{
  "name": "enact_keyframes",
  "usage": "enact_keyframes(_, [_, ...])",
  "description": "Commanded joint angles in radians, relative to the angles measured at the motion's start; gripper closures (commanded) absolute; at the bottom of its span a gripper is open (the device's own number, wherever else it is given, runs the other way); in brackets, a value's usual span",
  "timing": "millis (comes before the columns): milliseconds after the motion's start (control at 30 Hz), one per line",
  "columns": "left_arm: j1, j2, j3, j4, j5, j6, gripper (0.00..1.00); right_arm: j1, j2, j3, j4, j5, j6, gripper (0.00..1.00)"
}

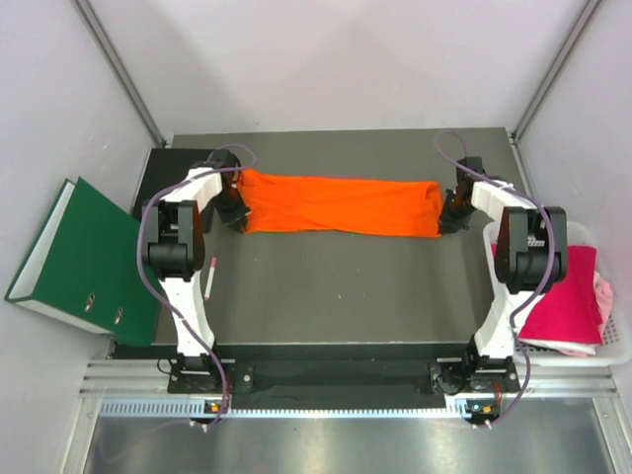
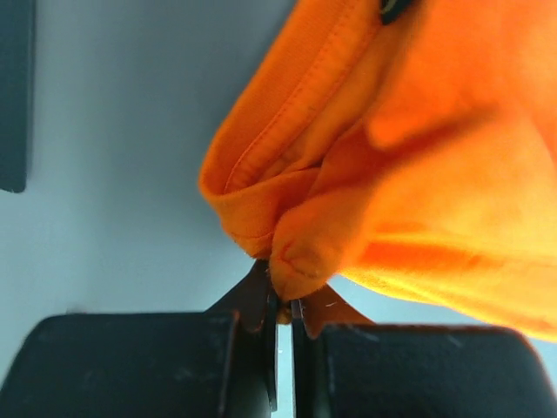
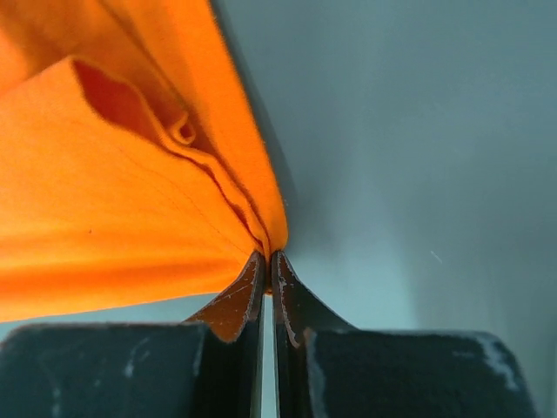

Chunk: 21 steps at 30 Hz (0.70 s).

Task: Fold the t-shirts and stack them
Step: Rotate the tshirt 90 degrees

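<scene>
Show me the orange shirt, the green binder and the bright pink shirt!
orange shirt (image 1: 341, 205): top view, its middle.
green binder (image 1: 89, 252): top view, front cover.
bright pink shirt (image 1: 568, 296): top view, its uncovered middle.

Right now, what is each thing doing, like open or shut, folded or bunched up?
orange t-shirt: folded into a long band, pulled straight between both pincers.
left pincer: shut on one end of it.
right pincer: shut on the other end.
magenta t-shirt: heaped in the white basket.
pale pink t-shirt: crumpled beside it, mostly hidden.
green binder: closed.
</scene>
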Motion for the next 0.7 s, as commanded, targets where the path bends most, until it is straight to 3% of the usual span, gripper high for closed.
enact_keyframes(0, [0.026,0.032,0.064,-0.007,-0.066,0.010,1.00,-0.044,-0.094,-0.011,-0.098,0.062,-0.039,1.00])
enact_keyframes(300, [0.034,0.188,0.338,-0.082,-0.043,0.042,1.00,-0.035,-0.183,-0.138,-0.178,-0.064,-0.079,1.00])
enact_keyframes(333, [0.032,0.218,0.387,-0.091,-0.031,0.039,0.90,-0.033,-0.190,-0.179,-0.181,-0.078,-0.082,0.98])
enact_keyframes(367, [0.034,0.231,0.407,-0.106,-0.023,0.039,0.70,-0.032,-0.201,-0.198,-0.184,-0.095,-0.087,0.93])
enact_keyframes(400, [0.032,0.240,0.424,-0.118,-0.019,0.037,0.55,-0.029,-0.210,-0.214,-0.187,-0.136,-0.096,0.78])
enact_keyframes(433, [0.031,0.245,0.441,-0.128,-0.013,0.028,0.28,-0.026,-0.219,-0.247,-0.195,-0.160,-0.102,0.57])
enact_keyframes(467, [0.031,0.239,0.437,-0.128,-0.011,0.030,0.01,-0.022,-0.245,-0.257,-0.201,-0.179,-0.107,0.48])
enact_keyframes(500, [0.028,0.214,0.408,-0.119,-0.012,0.030,0.01,-0.015,-0.265,-0.270,-0.204,-0.181,-0.114,0.33])
enact_keyframes(567, [0.026,0.173,0.360,-0.099,-0.009,0.036,0.01,-0.015,-0.317,-0.267,-0.215,-0.173,-0.122,0.17])
enact_keyframes(600, [0.026,0.150,0.304,-0.074,-0.008,0.037,0.01,-0.015,-0.331,-0.242,-0.222,-0.164,-0.125,0.02])
enact_keyframes(667, [0.025,0.073,0.244,-0.050,0.021,0.039,0.01,-0.015,-0.345,-0.204,-0.236,-0.152,-0.136,0.00])
